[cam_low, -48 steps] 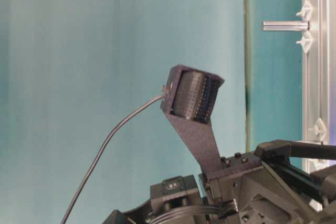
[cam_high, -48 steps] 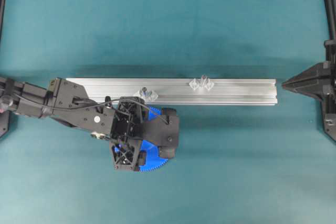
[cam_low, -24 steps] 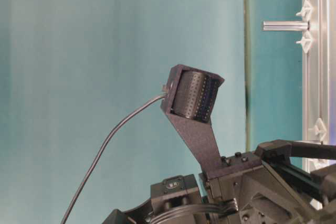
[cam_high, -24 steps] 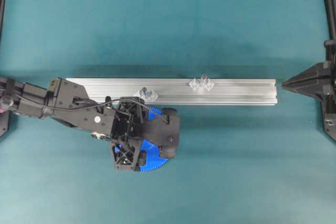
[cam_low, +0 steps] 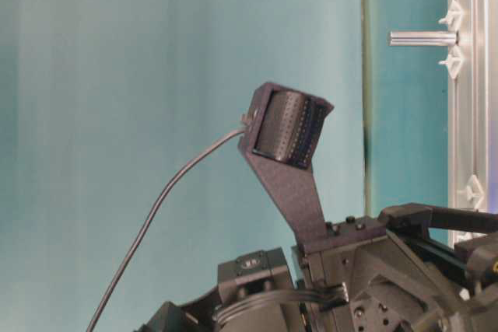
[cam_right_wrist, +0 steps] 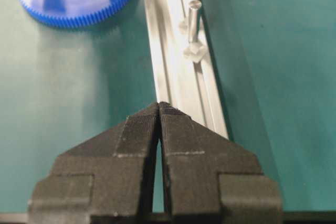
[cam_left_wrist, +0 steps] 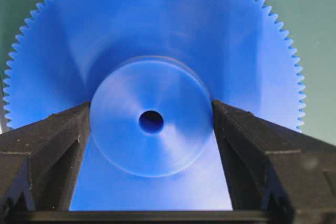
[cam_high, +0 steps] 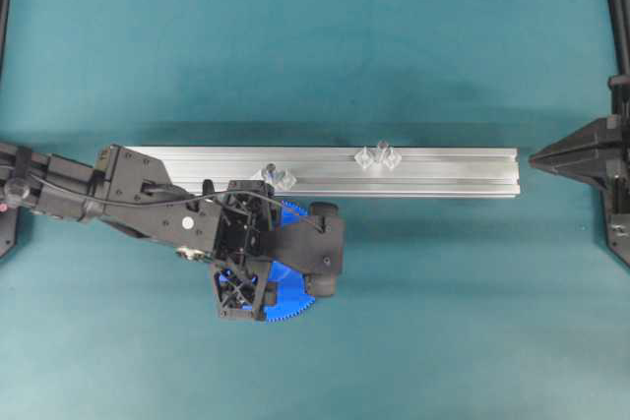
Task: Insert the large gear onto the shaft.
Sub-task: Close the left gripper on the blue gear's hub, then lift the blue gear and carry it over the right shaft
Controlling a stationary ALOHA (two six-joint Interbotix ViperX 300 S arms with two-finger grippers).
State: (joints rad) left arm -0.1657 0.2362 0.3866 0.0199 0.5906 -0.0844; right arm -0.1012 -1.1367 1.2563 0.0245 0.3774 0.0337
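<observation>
The large gear (cam_high: 291, 299) is a bright-blue toothed disc, mostly hidden under my left arm, just in front of the rail. In the left wrist view the gear (cam_left_wrist: 157, 30) fills the frame. My left gripper (cam_left_wrist: 151, 121) is shut on its raised hub, one finger on each side. In the overhead view the left gripper (cam_high: 320, 248) sits just front-right of the nearer shaft (cam_high: 276, 176). A second shaft (cam_high: 379, 156) stands further right and also shows in the right wrist view (cam_right_wrist: 193, 17). My right gripper (cam_high: 536, 157) is shut and empty at the rail's right end (cam_right_wrist: 159, 106).
A long aluminium rail (cam_high: 443, 172) lies across the teal mat and carries both clear pin mounts. It also shows in the right wrist view (cam_right_wrist: 173, 77) and the table-level view (cam_low: 467, 114). Black frame posts stand at the far left and right edges.
My left arm has shifted slightly to the right with the gear still in its grip. The right arm has not moved.
</observation>
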